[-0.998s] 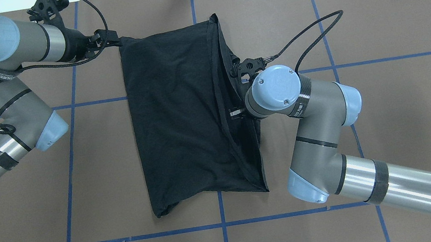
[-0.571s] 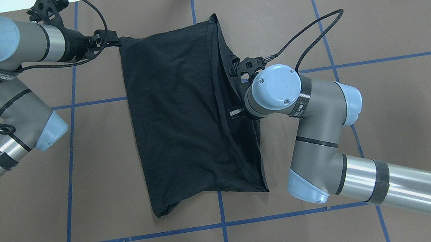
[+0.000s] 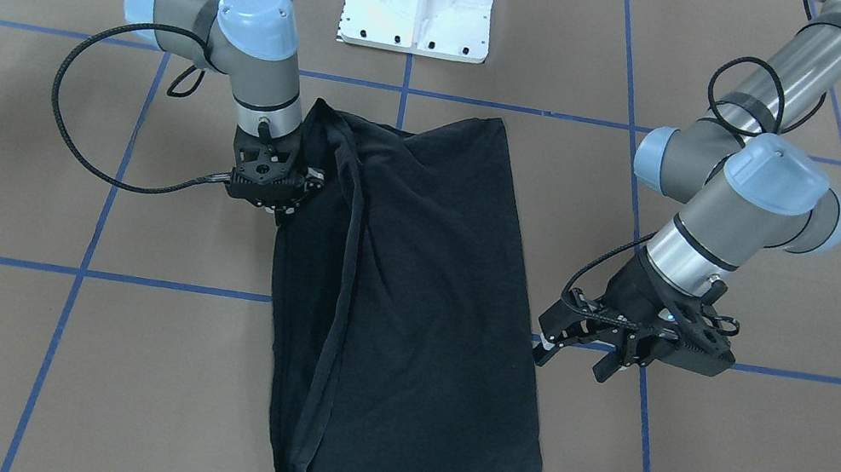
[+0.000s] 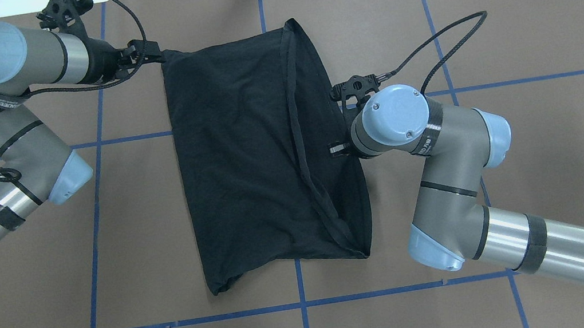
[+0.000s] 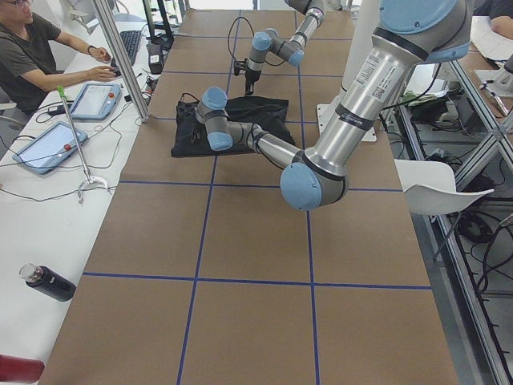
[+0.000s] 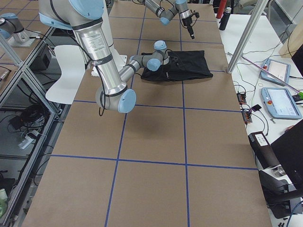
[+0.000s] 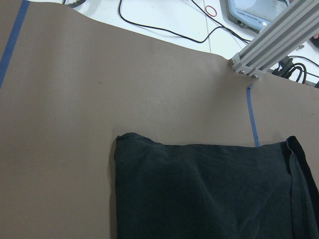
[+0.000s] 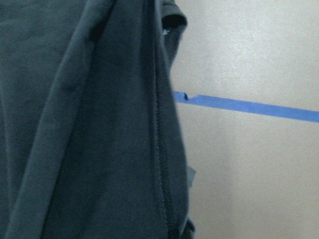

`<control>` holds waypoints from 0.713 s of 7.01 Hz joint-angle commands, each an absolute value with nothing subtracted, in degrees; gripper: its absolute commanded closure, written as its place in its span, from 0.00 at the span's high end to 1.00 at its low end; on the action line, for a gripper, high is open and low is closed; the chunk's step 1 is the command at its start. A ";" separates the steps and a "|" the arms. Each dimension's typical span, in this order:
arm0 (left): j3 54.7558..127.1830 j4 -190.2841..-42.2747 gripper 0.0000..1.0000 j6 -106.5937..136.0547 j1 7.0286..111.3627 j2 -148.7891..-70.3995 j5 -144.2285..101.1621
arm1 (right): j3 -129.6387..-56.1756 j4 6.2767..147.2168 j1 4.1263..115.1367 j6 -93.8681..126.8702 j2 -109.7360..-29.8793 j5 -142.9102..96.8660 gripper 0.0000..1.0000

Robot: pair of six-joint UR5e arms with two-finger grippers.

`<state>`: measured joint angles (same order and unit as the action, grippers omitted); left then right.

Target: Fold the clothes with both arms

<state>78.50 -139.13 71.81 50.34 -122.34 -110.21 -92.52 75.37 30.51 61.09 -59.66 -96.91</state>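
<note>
Brown taped tabletop point(image 4: 503, 184) carries the folded black T-shirt point(image 4: 245, 159) at its centre. Overhead, the left gripper point(image 3: 574, 356) seems to touch the shirt's corner. Front-on, its jaws stand spread, just clear. The right gripper point(image 3: 279, 211) pinches the opposite edge.

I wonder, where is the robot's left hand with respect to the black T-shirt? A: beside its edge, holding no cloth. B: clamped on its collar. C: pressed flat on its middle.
A: the left hand hangs open beside the edge of the T-shirt, with nothing between its fingers.
</note>
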 commanded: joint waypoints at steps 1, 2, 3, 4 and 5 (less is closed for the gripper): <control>78.49 -139.13 1.00 71.81 50.27 -122.26 -110.21 | -92.55 75.15 31.98 61.08 -60.47 -98.16 0.14; 78.49 -139.13 1.00 71.81 50.27 -122.34 -110.21 | -92.55 75.15 33.04 61.08 -60.47 -100.26 0.18; 78.49 -139.13 1.00 71.81 50.27 -122.34 -110.21 | -92.55 75.06 33.13 61.00 -60.47 -100.28 0.88; 78.49 -139.13 1.00 71.81 50.27 -122.34 -110.30 | -93.59 75.06 33.57 61.78 -60.21 -100.20 1.00; 78.49 -139.13 1.00 71.72 50.27 -122.34 -110.30 | -95.17 75.15 34.18 61.79 -59.77 -100.28 1.00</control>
